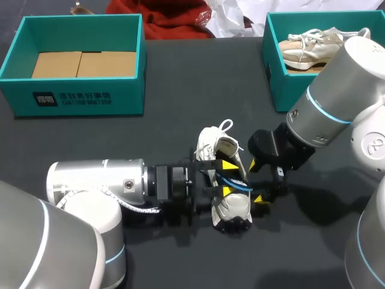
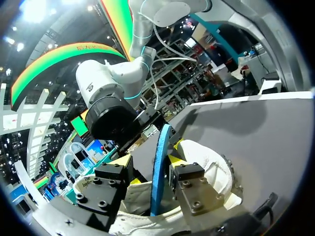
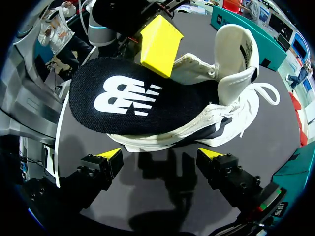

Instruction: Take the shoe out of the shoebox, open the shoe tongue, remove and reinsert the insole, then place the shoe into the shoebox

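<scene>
- Shoe [image 1: 231, 208] first: it's white and lies on the table [image 1: 180, 84] about mid-table, well short of both boxes.
- Its midsection is buried under the left gripper [image 1: 227, 178] in the head view, so only the laced end and the heel end show.
- The insole [image 3: 123, 98] sticks out of the shoe's opening. It has a black top with a white logo and a blue edge. How far the other end goes inside is hidden.
- The left gripper sits right at that insole. Honestly, I can't tell whether it's pinching anything.
- The right gripper [image 3: 161, 157] is easy: its jaws are spread wide with only bare table between them. It's just beside the shoe, not touching it.
- The surface is a plain dark tabletop.
- At the far side, the left shoebox [image 1: 78, 96] is teal with flat cardboard [image 1: 84, 63] on its floor.
- The right shoebox [image 1: 274, 78] is also teal and holds a second shoe [image 1: 307, 48]. My right arm cuts off that box's near corner and part of that shoe.
</scene>
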